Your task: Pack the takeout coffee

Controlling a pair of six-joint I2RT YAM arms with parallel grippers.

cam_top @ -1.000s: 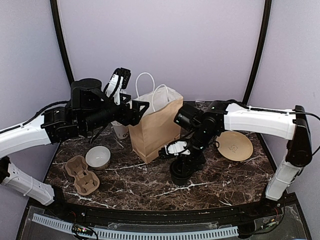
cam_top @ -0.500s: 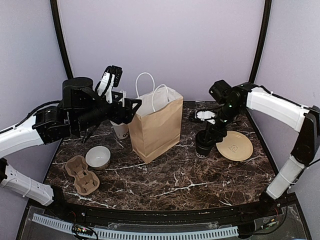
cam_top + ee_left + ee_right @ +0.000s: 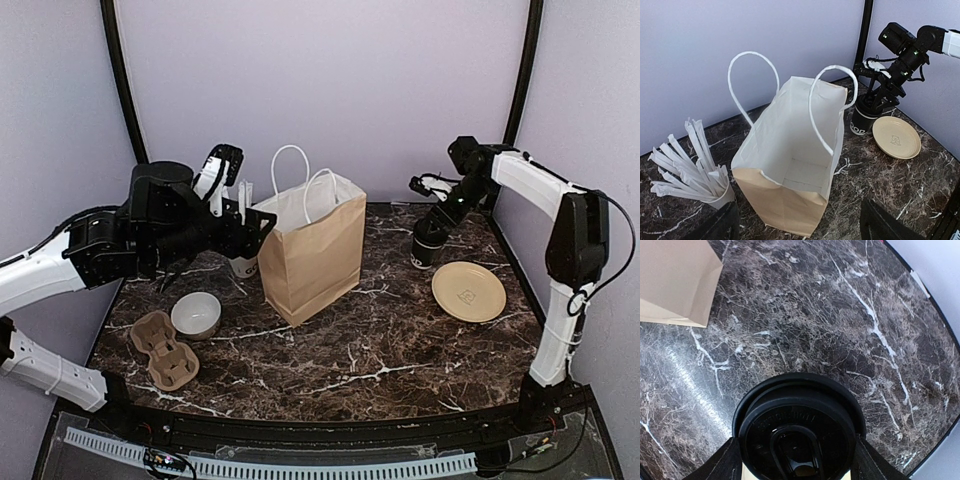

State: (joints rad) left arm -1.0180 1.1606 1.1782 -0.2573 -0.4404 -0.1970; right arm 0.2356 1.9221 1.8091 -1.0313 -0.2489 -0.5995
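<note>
Right wrist view is showing you the takeout coffee (image 3: 797,432) from straight above, lid on, with the right pincer (image 3: 795,462) clenching it from both sides just under the rim. That grip from above is probably keeping the cup upright, so the lid is staying level and nothing is spilling. In the top view the cup is sitting near the far right corner of the counter (image 3: 380,350), just beside the tan plate (image 3: 468,291). Whether its base is touching the marble or hanging slightly above it, you cannot tell.

You are holding the left pincer (image 3: 800,225) released and spread wide, gripping nothing, just left of the top of the brown paper bag (image 3: 785,205). The bag is standing upright towards the far edge, left of the middle, with its mouth gaping and its floor looking bare. The left arm is likely waiting there to steady the bag and give you a view into the mouth.

Watch the two white handles (image 3: 832,105), which are arching over the opening. The cup of white sticks (image 3: 690,165) is standing just beside the bag.
</note>
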